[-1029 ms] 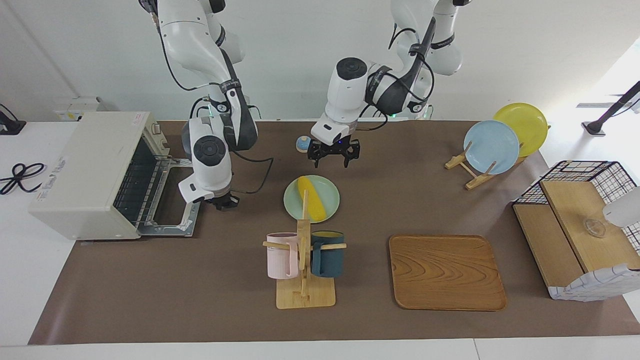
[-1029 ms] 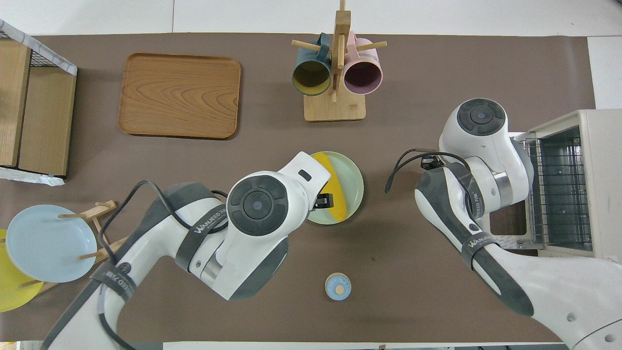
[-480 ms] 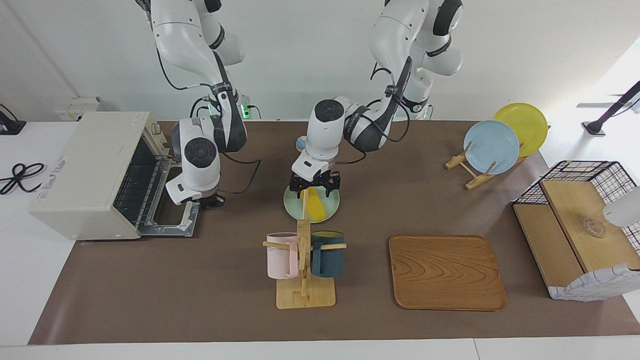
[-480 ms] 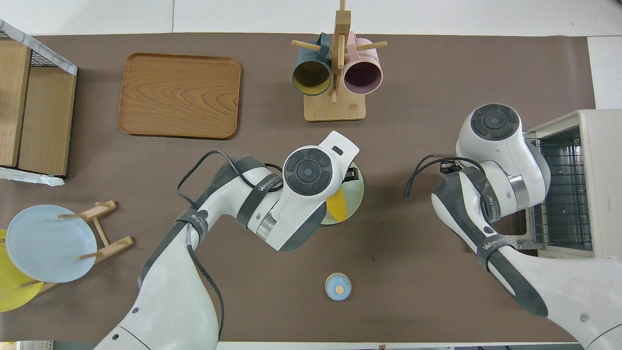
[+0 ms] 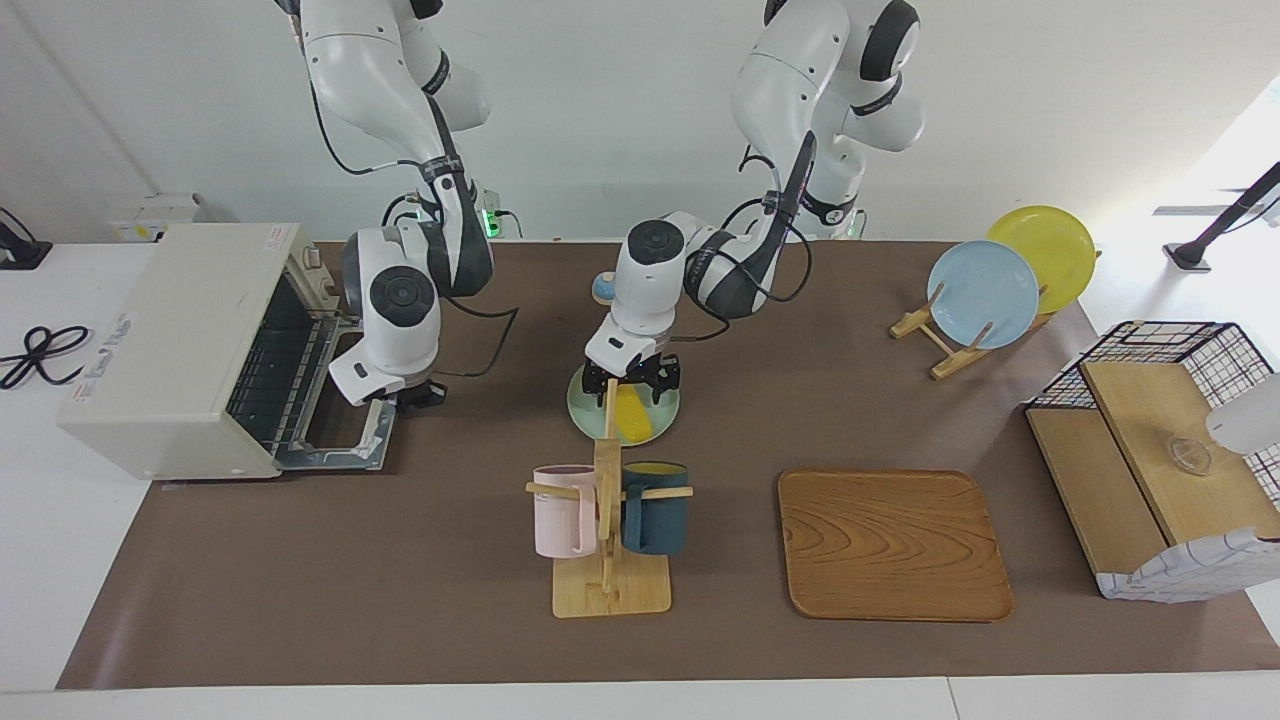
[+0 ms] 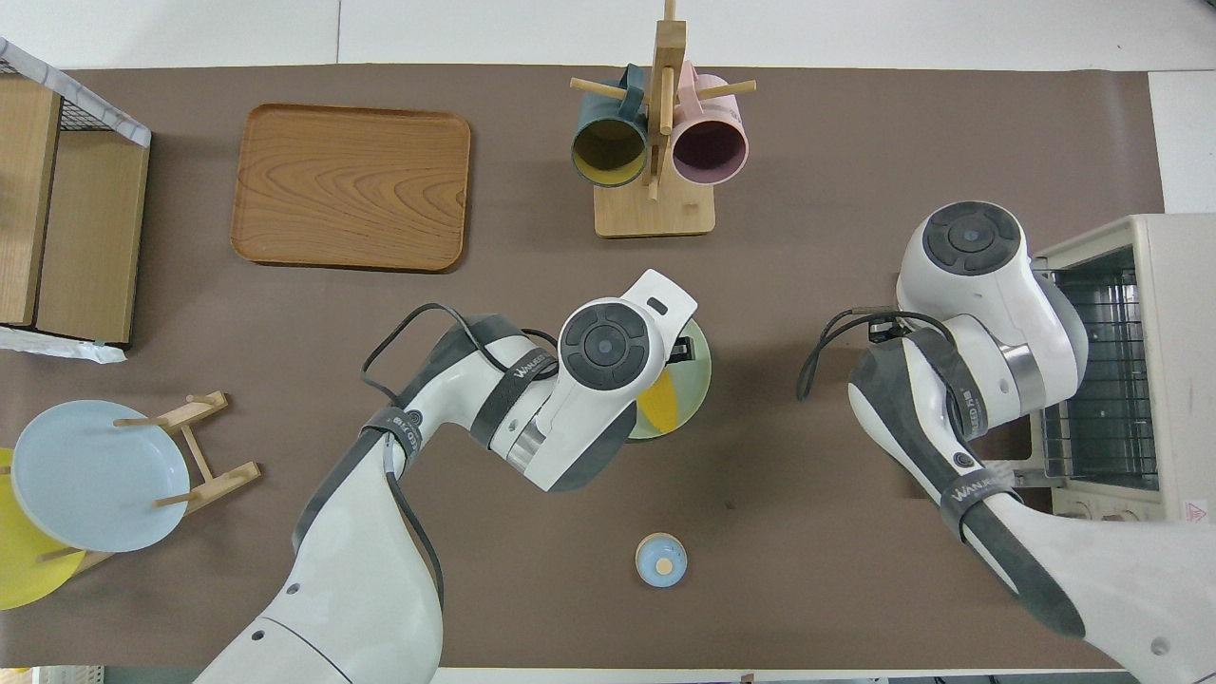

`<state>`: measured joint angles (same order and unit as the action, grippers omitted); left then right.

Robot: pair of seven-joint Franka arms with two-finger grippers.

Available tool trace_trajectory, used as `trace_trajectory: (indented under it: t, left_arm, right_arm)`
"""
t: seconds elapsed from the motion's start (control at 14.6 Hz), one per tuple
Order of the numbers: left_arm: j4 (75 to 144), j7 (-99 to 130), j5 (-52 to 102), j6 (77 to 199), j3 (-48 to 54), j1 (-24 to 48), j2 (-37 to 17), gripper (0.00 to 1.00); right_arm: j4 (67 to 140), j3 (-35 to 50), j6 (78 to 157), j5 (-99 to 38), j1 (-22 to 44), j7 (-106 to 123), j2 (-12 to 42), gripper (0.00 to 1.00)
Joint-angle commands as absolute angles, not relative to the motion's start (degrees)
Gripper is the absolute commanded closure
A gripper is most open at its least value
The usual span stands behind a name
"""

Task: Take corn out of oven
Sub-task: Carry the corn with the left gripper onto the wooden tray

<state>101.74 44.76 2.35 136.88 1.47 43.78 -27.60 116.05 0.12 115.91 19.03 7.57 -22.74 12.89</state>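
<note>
The yellow corn lies on a pale green plate in the middle of the table; it also shows in the overhead view. My left gripper is open and low over the corn's end nearer to the robots, one finger on each side. The cream oven stands at the right arm's end of the table with its door folded down and its wire rack bare. My right gripper hangs over the table beside the open door, holding nothing that I can see.
A mug tree with a pink and a dark teal mug stands just past the plate, farther from the robots. There are also a wooden tray, a small blue knob-topped lid, a rack with a blue and a yellow plate, and a basket shelf.
My left gripper has come down over the corn. My right gripper has drifted toward the oven door.
</note>
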Motion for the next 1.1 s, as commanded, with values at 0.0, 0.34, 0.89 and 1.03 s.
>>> trace_trajectory:
  t: [0.0,0.34,0.89,1.03]
  left_arm:
    - [102.48,46.40,1.32,138.25,0.62,45.00,-27.07,0.30]
    - [100.82,46.76,1.67,137.11,0.62,44.30,-27.16,1.00]
    - [98.98,45.44,0.53,127.62,0.18,34.99,-19.42,1.00]
    - [96.69,40.29,-0.44,127.79,0.35,29.48,-20.30,1.00]
  right_arm:
    - [114.52,0.35,109.35,21.01,4.32,-16.55,8.27,1.00]
    - [114.26,0.35,105.48,21.01,-1.57,-5.92,3.70,1.00]
    - [106.82,0.61,97.51,20.22,-6.59,5.09,0.44,1.00]
    - [100.75,0.97,92.39,18.38,-6.24,5.36,0.44,1.00]
